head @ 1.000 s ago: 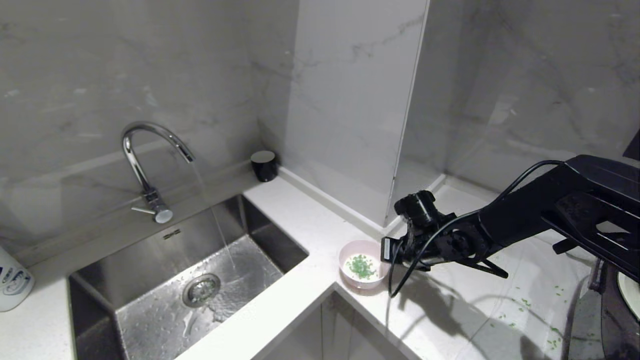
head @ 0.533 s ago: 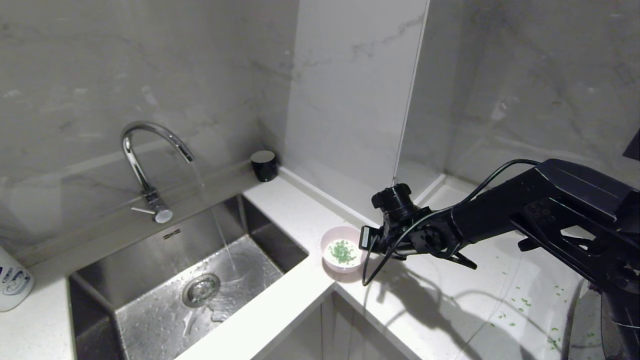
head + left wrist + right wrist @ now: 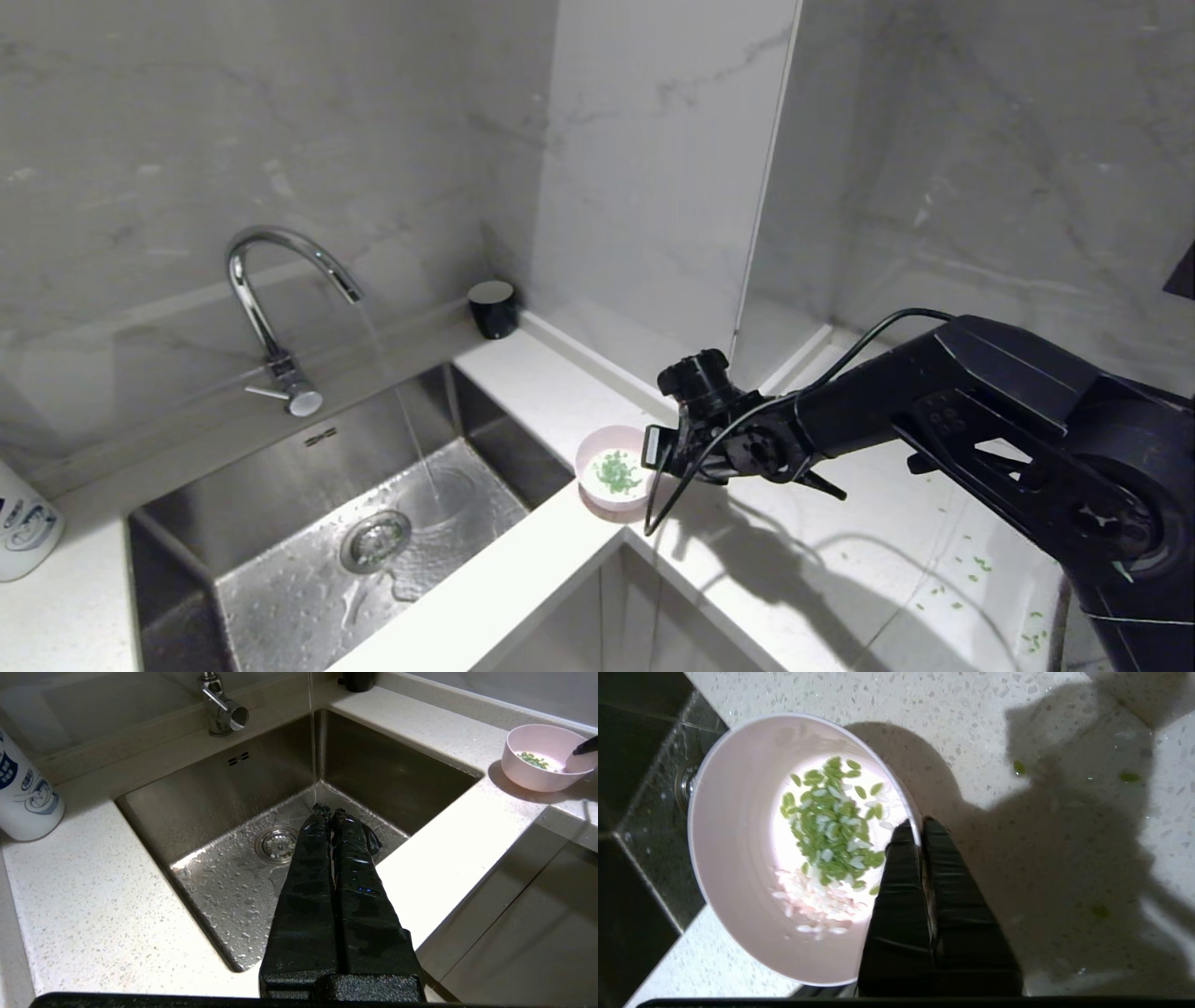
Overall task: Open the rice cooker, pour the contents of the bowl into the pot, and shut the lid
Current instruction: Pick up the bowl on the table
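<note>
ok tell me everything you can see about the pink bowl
The bowl is small, round, pale pink with a white inside, upright on the speckled white counter at the corner beside the sink. It holds green bits and whitish grains. The right pincer pinches its rim, one finger inside, one outside.

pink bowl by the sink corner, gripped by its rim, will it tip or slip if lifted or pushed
The small pale pink round bowl looks rigid and probably light, holding only a few green and whitish grains. The right gripper pinches one rim spot, so it may tilt when lifted. Its smooth wall could slip.
</note>
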{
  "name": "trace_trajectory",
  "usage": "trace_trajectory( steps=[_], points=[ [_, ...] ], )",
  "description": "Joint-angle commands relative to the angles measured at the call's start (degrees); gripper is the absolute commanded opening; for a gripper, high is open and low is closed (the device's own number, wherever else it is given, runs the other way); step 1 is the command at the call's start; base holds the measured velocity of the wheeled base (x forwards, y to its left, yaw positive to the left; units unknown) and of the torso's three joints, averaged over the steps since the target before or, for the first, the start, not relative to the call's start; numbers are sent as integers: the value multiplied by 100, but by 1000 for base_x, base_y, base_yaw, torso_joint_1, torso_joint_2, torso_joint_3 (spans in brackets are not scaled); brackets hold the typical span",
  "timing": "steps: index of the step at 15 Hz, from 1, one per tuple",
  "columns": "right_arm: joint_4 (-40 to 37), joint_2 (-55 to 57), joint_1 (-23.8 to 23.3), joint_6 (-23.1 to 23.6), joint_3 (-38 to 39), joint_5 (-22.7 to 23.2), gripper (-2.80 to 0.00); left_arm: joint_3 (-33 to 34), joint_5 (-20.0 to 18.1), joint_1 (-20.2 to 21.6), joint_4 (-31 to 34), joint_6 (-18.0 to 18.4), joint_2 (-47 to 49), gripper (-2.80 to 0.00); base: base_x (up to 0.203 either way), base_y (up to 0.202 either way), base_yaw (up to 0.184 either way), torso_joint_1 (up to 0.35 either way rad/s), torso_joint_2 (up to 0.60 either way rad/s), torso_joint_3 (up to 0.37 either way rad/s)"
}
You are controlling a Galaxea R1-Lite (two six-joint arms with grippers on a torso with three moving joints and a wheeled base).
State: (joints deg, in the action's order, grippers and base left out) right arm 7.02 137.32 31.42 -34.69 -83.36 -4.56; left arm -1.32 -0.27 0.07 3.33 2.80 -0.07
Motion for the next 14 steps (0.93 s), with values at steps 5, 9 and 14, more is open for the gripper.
trace_trajectory(
  steps=[5,9,14],
  points=[
    [1,69,-34,-20,-69,-79,0,0,0,1,1,1,-10,-280,0,0,0,0,0,0],
    [-7,-675,-103,-93,192,-144,0,0,0,1,1,1,-10,-280,0,0,0,0,0,0],
    [-6,-2536,-109,77,957,-269,0,0,-17,1,1,1,-10,-280,0,0,0,0,0,0]
  ],
)
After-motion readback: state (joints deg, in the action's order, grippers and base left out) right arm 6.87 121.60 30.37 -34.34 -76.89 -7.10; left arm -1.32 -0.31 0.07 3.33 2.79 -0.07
